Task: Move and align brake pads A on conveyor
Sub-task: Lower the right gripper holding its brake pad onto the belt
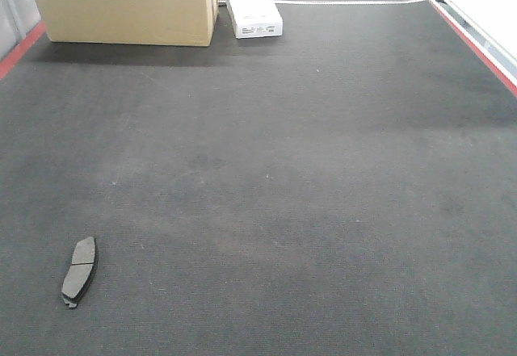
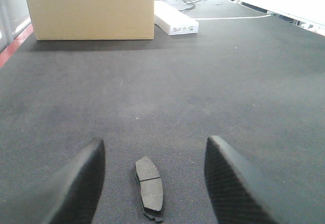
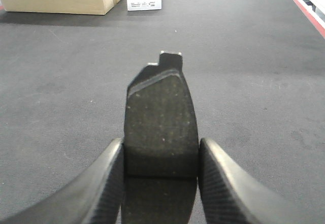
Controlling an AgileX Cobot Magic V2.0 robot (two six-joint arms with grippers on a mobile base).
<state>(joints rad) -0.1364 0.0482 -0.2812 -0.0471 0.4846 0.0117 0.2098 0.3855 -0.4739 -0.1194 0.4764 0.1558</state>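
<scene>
While the right gripper [image 3: 161, 144] clamps a brake pad [image 3: 160, 112], the left gripper [image 2: 155, 150] gapes. Another pad [image 2: 149, 186] lies flat — on the conveyor [image 2: 213, 82].

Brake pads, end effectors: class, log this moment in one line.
left end effector: open, aimed at loose brake pad on conveyor | right end effector: shut on held brake pad

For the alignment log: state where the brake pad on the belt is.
The loose brake pad lies on the conveyor, lower left in the front view, well away from the open left gripper.
</scene>
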